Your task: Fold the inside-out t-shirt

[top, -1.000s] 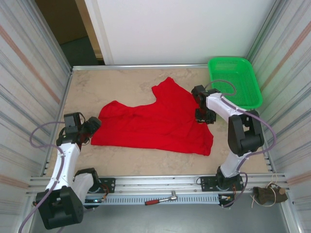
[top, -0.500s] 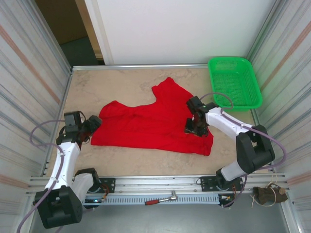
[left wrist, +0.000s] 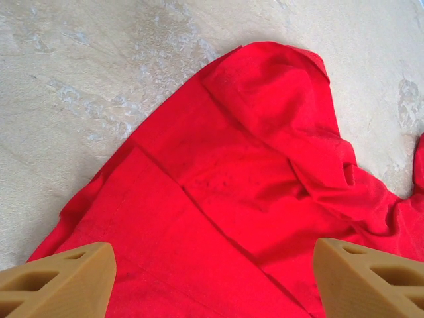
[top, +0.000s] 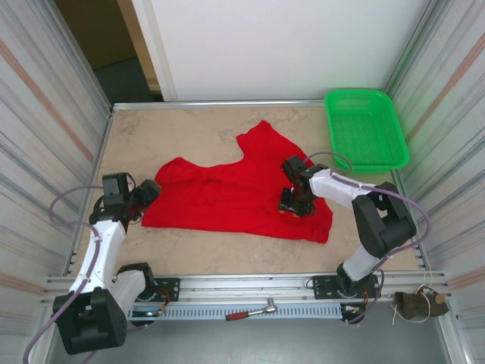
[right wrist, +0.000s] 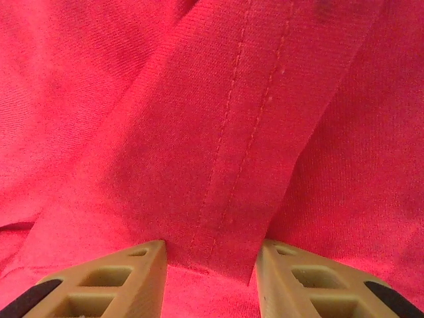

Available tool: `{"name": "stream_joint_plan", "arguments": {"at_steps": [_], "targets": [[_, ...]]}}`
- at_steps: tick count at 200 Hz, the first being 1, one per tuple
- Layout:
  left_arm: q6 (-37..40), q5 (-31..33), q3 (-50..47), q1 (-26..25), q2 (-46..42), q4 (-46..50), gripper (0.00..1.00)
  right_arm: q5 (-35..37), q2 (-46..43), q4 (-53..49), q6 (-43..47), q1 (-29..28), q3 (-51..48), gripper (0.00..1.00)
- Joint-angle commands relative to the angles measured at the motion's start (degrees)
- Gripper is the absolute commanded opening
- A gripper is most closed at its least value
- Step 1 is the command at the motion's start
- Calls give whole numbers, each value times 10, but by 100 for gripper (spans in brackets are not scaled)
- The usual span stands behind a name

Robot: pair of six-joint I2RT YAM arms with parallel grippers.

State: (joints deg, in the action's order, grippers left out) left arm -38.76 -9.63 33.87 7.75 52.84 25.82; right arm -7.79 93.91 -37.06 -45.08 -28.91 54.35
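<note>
top external: shows the inside-out t-shirt (top: pixel 227 199) spread flat mid-table, long axis running left to right, one sleeve reaching toward the far wall.
right gripper (top: pixel 293 203): sits low over the shirt's right part, well inside its outline; the nearer of the two to the bulk of the cloth.
right wrist: looks down on a double-stitched hem band (right wrist: pixel 245 132) running away from the fingers (right wrist: pixel 99 285), its near end lying in the gap; jaws part-way apart astride it, nothing pinched (cloth lies flat, no bunching).
left gripper (top: pixel 144 197): hovers just at the shirt's left edge, jaws spread wide, holding nothing.
left wrist: looks out over the shirt's left end, red cloth stretching ahead and to the right.
key relation: hem band straight ahead of the right gripper and in line with its gap; probably calls for a short drop and a squeeze.
surface: pale marbled table (top: pixel 189 129), smooth and matte.
room: ribbed metal side walls (top: pixel 45 114), white back panel (top: pixel 288 45), green basket (top: pixel 367 125) in the far right corner, apart from the shirt.
</note>
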Motion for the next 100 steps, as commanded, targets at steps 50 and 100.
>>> {"name": "stream_joint_plan", "arguments": {"at_steps": [50,100], "targets": [[2,-3,14,-4,3,-13,78,-4,-2,-18,-3,2,35,0],[1,-3,14,-7,12,-20,79,-24,25,-48,20,19,125,0]]}}
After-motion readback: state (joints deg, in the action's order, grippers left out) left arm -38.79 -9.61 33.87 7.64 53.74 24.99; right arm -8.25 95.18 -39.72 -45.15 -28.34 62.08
